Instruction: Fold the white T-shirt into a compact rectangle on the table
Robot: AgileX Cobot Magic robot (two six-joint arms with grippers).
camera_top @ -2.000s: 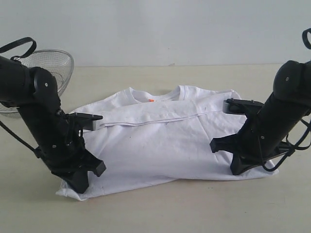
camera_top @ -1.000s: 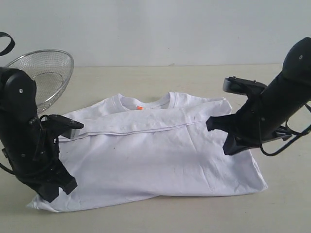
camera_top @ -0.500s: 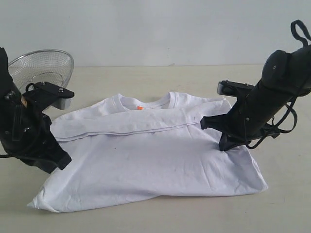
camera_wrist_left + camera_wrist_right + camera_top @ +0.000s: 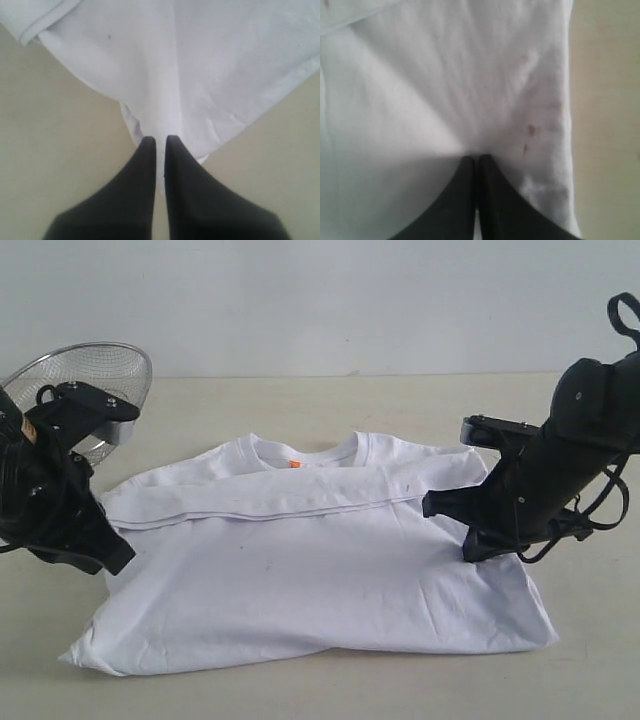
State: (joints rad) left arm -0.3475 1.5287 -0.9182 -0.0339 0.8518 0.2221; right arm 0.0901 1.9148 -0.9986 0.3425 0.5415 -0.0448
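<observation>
The white T-shirt (image 4: 320,570) lies flat on the table (image 4: 300,400), collar and small orange tag (image 4: 295,464) at the far side, with a folded band across its upper part. My left gripper (image 4: 114,558) is at the shirt's left edge. In the left wrist view (image 4: 160,141) its tips are shut above the cloth (image 4: 210,60), and a crease runs away from them. My right gripper (image 4: 478,548) bears on the shirt's right side. In the right wrist view (image 4: 477,158) it is shut, and wrinkles in the fabric (image 4: 445,75) fan out from its tips.
A wire-mesh metal basket (image 4: 100,375) stands at the back left, just behind the left arm. Bare tabletop (image 4: 50,150) surrounds the shirt, with a strip (image 4: 610,100) beyond its right edge. A pale wall closes the far side.
The left gripper has risen from the shirt's lower left corner to its left edge. The right gripper has shifted slightly toward the shirt's far side. The shirt has slid a little to the left.
</observation>
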